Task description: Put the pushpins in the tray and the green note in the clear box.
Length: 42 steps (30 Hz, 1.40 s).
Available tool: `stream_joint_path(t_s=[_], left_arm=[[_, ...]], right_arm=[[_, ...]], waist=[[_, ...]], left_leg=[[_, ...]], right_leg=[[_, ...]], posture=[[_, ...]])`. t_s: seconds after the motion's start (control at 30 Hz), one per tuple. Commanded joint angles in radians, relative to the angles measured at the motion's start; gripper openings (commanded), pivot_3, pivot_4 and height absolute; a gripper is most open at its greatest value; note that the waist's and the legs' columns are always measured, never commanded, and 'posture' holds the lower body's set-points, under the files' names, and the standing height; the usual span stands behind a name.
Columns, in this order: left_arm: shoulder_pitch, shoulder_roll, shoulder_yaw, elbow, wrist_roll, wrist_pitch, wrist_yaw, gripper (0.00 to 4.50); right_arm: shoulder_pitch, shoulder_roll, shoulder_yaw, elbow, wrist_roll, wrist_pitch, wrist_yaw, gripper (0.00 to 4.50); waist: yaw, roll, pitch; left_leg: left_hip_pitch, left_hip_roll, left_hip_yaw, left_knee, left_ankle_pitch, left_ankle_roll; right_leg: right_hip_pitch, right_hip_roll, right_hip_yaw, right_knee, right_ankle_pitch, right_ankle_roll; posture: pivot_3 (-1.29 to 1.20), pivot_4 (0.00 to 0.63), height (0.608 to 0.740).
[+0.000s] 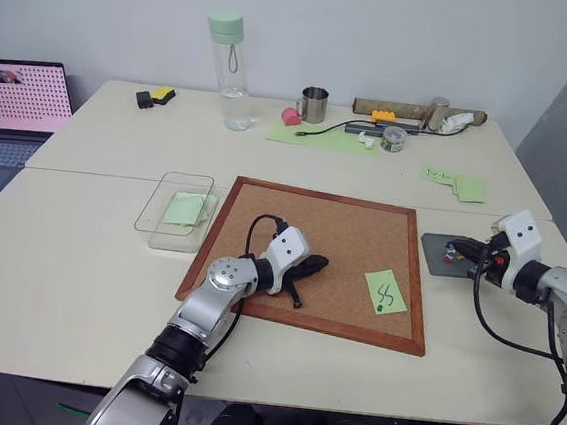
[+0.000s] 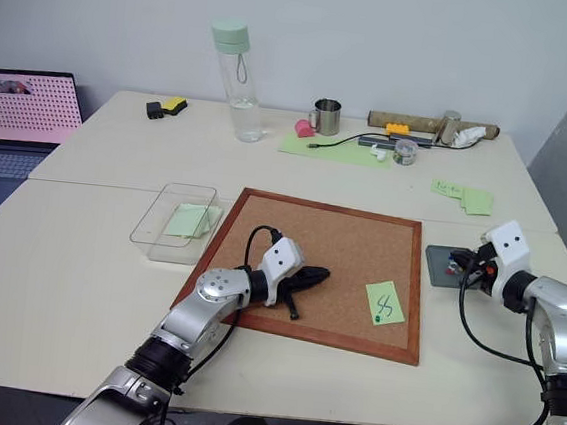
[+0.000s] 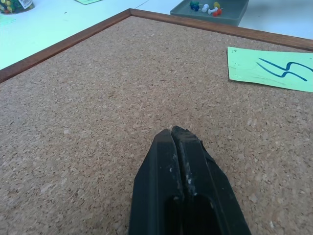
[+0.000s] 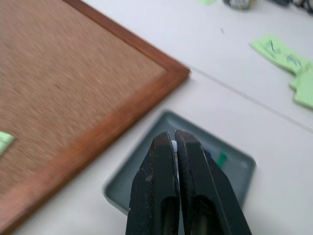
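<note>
The green note (image 1: 385, 291) with its blue squiggle lies on the cork board (image 1: 342, 228) near its right front corner. One dark green pushpin (image 1: 379, 307) sticks in the note's lower edge. Right of the board sits the grey tray (image 1: 433, 253), holding several coloured pins, among them a green pushpin (image 4: 222, 158). My right gripper (image 4: 175, 133) hovers shut just above the tray. My left gripper (image 1: 315, 266) rests shut on the board's middle, left of the note. The clear box (image 1: 152, 222) stands left of the board with a plain green note (image 1: 185, 208) inside.
At the back stand a water bottle (image 1: 230, 72), a metal mug (image 1: 314, 104), a green sheet with a cable (image 1: 321, 134) and a jar of pins (image 1: 394, 139). Green paper slips (image 1: 457, 183) lie behind the tray. A laptop (image 1: 12, 106) sits at far left.
</note>
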Motion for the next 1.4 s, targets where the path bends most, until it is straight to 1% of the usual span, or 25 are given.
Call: stream_joint_path(t_s=[0.03,0.13,0.2,0.23,0.4,0.47,0.53,0.63,0.73,0.87,0.97,1.3,1.4], left_arm=[[0.029,0.015,-0.002,0.034,0.031,0.028,0.014,0.0],[0.033,0.016,-0.003,0.027,0.03,0.031,0.014,0.0],[0.036,0.018,-0.003,0.023,0.03,0.032,0.012,0.0],[0.037,0.02,-0.004,0.022,0.03,0.032,0.011,0.0],[0.033,0.022,-0.003,0.023,0.03,0.032,0.01,0.0],[0.032,0.022,-0.003,0.025,0.03,0.031,0.01,0.0],[0.031,0.023,-0.002,0.025,0.029,0.031,0.01,0.0],[0.029,0.025,0.0,0.028,0.028,0.03,0.008,0.0],[0.028,0.026,0.0,0.029,0.028,0.03,0.007,0.0],[0.026,0.027,0.001,0.029,0.028,0.03,0.006,0.0],[0.026,0.028,0.001,0.028,0.028,0.031,0.006,0.0],[0.032,0.035,0.003,0.016,0.029,0.039,0.007,0.0],[0.031,0.033,0.004,0.015,0.029,0.041,0.01,0.0]], right_arm=[[-0.032,0.009,0.004,0.057,-0.03,-0.041,-0.016,0.55],[-0.04,0.018,-0.002,0.066,-0.03,-0.044,-0.018,1.32],[-0.043,0.024,-0.005,0.067,-0.03,-0.045,-0.022,1.68],[-0.044,0.026,-0.006,0.068,-0.03,-0.046,-0.023,1.97],[-0.042,0.031,-0.013,0.046,-0.021,-0.062,-0.019,3.01],[-0.033,0.027,-0.021,0.022,-0.006,-0.082,0.005,3.43],[-0.004,0.013,-0.021,-0.042,0.024,-0.099,0.066,3.82],[0.068,-0.007,-0.009,-0.196,0.089,-0.079,0.174,3.82],[0.158,-0.022,0.027,-0.336,0.116,-0.077,0.247,3.82],[0.239,-0.021,0.072,-0.468,0.125,-0.054,0.27,3.82],[0.252,-0.004,0.096,-0.479,0.117,-0.056,0.263,3.82],[0.259,0.033,0.165,-0.411,0.057,-0.132,0.264,3.82],[0.256,0.047,0.177,-0.38,0.041,-0.156,0.26,3.22]], waist=[[0.0,0.0,0.0],[-0.001,0.0,0.0],[-0.001,0.0,0.0],[-0.001,0.0,0.0],[-0.001,0.0,0.0],[-0.001,0.0,0.0],[-0.001,0.0,0.0],[-0.001,0.0,0.0],[0.0,0.0,0.0],[-0.002,0.0,0.0],[-0.002,0.0,0.001],[-0.002,-0.001,0.001],[-0.002,-0.001,0.001]], left_leg=[[0.0,0.0,0.0,0.0,0.0,0.0],[0.0,0.0,0.0,0.0,0.0,0.0],[0.0,0.0,0.0,0.0,0.0,0.0],[0.0,0.0,0.0,0.0,0.0,0.0],[0.0,0.0,0.0,0.0,0.0,0.0],[0.0,0.0,0.0,0.0,0.0,0.0],[0.0,0.0,0.0,0.0,0.0,0.0],[0.0,0.0,-0.001,0.0,0.0,0.0],[-0.001,0.0,-0.001,0.0,0.0,0.0],[0.0,0.0,-0.002,0.0,0.0,0.0],[0.0,0.0,-0.002,0.0,0.0,0.0],[0.0,0.0,-0.002,-0.001,0.0,0.0],[0.0,0.0,-0.002,-0.001,0.0,0.0]], right_leg=[[0.0,0.0,0.0,0.0,0.0,0.0],[0.0,0.0,0.0,0.0,0.0,0.0],[0.0,0.0,0.0,0.0,0.0,0.0],[0.0,0.0,0.0,0.0,0.0,0.0],[0.0,0.0,0.0,0.0,0.0,0.0],[0.0,0.0,0.0,0.0,0.0,0.0],[0.0,0.0,0.0,0.0,0.0,0.0],[0.0,0.0,0.0,0.0,0.0,0.0],[0.0,0.0,-0.001,-0.001,0.0,0.001],[0.001,0.0,-0.001,-0.001,0.0,0.001],[0.0,0.0,-0.001,-0.001,0.0,0.001],[0.0,0.0,-0.001,-0.001,-0.001,0.001],[0.0,0.0,-0.001,-0.001,-0.001,0.001]], posture=[[0.0,0.15,0.74],[0.0,0.15,0.74],[0.0,0.15,0.74],[0.0,0.15,0.74],[0.0,0.15,0.74],[0.0,0.15,0.74],[0.0,0.15,0.74],[0.0,0.15,0.74],[0.0,0.15,0.74],[0.0,0.15,0.74],[0.0,0.15,0.74],[0.0,0.15,0.74],[0.0,0.15,0.74]])
